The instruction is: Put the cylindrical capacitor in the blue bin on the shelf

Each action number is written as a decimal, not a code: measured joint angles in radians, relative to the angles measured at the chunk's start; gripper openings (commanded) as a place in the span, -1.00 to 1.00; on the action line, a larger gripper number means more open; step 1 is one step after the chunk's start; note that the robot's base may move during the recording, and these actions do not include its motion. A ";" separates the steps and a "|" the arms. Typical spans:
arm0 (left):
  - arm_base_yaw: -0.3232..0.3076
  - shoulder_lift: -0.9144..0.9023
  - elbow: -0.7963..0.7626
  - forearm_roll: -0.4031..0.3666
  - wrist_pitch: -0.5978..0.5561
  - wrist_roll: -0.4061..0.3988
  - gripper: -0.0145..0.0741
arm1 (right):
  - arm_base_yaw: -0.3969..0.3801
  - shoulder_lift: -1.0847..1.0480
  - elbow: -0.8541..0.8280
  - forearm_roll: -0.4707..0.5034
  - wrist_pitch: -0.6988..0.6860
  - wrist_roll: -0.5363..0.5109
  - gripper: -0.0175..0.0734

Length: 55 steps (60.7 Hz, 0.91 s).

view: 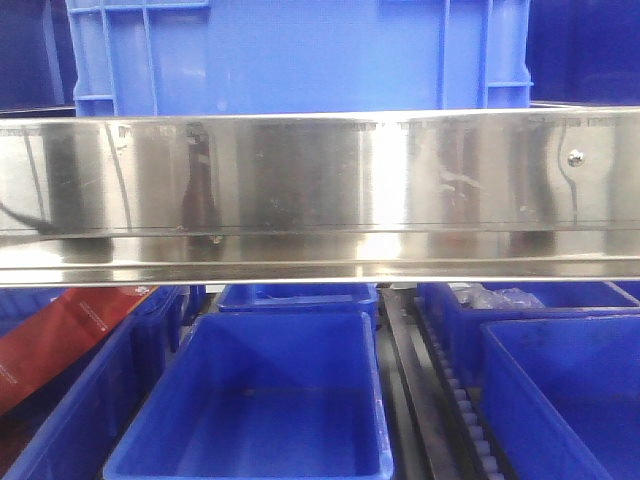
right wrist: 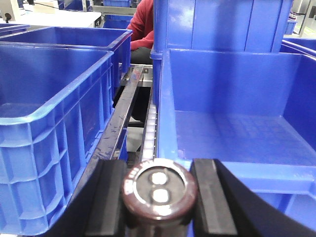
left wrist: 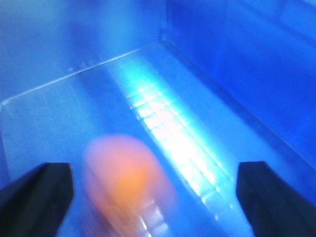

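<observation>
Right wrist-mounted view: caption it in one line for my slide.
Right end effector shut on the cylindrical capacitor, held just before the near rim of a blue bin.

Nothing legible in any of the three views. Faint white print and a small pale logo on the red package (view: 60, 340) at the lower left of the front view, below the shelf (view: 320, 180), both too small and blurred to make out. Tiny stamped-looking marks along the top edge of that shelf's mirror-like front rail, equally unreadable and perhaps only reflections.
</observation>
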 measured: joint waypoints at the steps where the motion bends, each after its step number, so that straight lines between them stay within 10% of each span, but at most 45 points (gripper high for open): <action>1: 0.000 -0.010 0.000 0.000 0.019 0.000 0.06 | 0.000 0.000 0.000 0.000 0.000 0.000 -0.86; 19: 0.022 -0.227 0.035 -0.002 0.182 -0.002 -0.91 | 0.000 0.000 0.000 0.000 0.039 0.000 -0.86; 55: 0.262 -1.018 0.798 0.007 0.010 -0.004 -0.92 | 0.032 0.094 -0.003 0.054 0.073 -0.023 -0.86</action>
